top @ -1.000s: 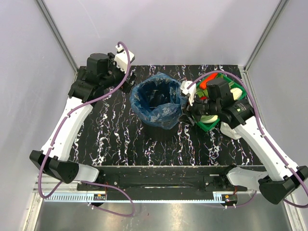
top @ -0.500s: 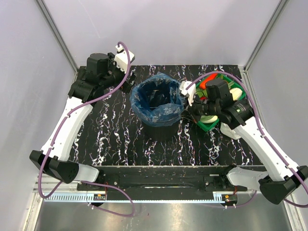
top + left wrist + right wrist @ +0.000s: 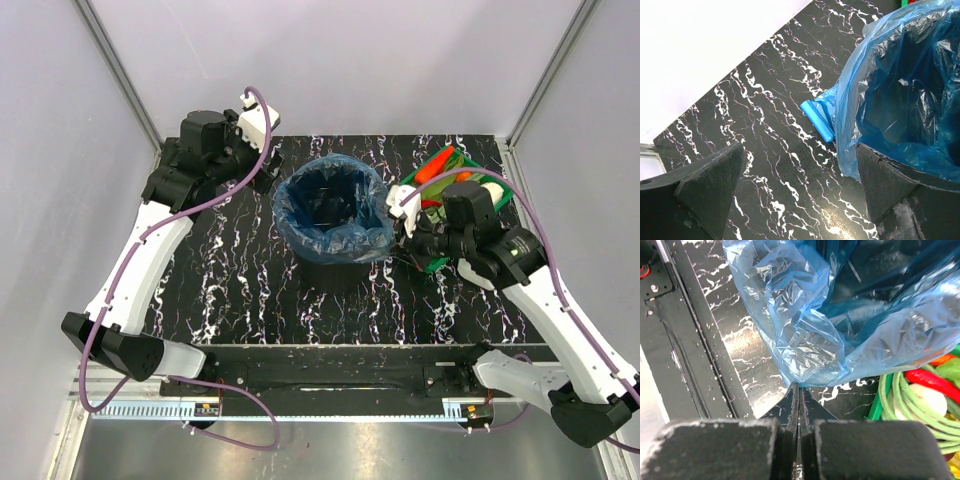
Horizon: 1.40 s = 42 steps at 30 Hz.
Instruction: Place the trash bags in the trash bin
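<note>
The black trash bin stands mid-table, lined with a translucent blue trash bag draped over its rim. My right gripper sits at the bin's right side, shut on the bag's hanging lower edge, which is pinched at the fingertips of that gripper. Just left of the bin, my left gripper is open and holds nothing. A small rolled blue trash bag lies on the table against the draped film.
A green tray of vegetables stands just right of the bin, close behind my right gripper, and its green rim is beside the fingers. The black marbled tabletop is walled by white panels on three sides.
My right gripper went from partly open to shut on the bag's edge and drew back rightward, spreading the film wider over the bin's right rim. The left arm stayed put.
</note>
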### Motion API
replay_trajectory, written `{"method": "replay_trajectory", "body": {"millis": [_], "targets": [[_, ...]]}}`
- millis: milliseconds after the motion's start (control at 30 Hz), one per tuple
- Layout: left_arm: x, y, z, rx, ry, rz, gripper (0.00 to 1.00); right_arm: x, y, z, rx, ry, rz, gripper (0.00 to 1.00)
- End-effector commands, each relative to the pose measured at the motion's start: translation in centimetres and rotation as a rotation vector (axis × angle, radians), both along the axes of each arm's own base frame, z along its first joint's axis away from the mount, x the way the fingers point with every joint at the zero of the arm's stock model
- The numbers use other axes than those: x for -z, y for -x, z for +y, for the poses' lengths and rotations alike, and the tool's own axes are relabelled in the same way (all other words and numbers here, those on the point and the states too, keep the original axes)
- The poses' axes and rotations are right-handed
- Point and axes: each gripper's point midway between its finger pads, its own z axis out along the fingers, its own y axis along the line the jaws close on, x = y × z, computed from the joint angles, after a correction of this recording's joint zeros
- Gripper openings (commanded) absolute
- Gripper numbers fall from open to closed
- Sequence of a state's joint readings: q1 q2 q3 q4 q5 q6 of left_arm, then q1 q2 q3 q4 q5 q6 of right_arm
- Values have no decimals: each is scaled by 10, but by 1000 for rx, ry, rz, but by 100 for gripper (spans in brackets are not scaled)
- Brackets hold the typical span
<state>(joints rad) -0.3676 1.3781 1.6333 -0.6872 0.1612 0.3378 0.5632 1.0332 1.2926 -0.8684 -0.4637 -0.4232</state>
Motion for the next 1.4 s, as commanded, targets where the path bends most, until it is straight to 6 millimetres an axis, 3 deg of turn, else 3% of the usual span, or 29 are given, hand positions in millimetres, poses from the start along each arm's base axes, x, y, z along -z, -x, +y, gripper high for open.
{"method": "replay_trajectory", "body": {"millis": [0, 200, 533, 667, 767, 1100, 1200, 1267, 1367], "targets": [[-6, -6, 0, -7, 5, -26, 99, 19, 3, -4, -1, 36, 14, 0], [0, -6, -1, 0, 5, -6, 99, 36, 4, -7, 12, 56, 30, 0], [13, 0, -9, 50, 10, 24, 99, 63, -15, -3, 66, 70, 44, 4], [16, 1, -9, 58, 9, 23, 99, 67, -21, 5, 56, 64, 60, 17], [19, 2, -9, 63, 7, 25, 99, 67, -26, 10, 46, 61, 64, 34], [16, 10, -13, 95, 27, 6, 99, 73, -47, 23, 40, 72, 62, 50], [11, 11, -13, 92, 39, -1, 99, 67, -47, 21, 41, 76, 51, 57], [4, 11, -12, 85, 47, -20, 99, 58, -46, 17, 47, 82, 28, 68], [-12, 13, -10, 76, 76, -66, 99, 41, -46, 8, 73, 100, -12, 72]]}}
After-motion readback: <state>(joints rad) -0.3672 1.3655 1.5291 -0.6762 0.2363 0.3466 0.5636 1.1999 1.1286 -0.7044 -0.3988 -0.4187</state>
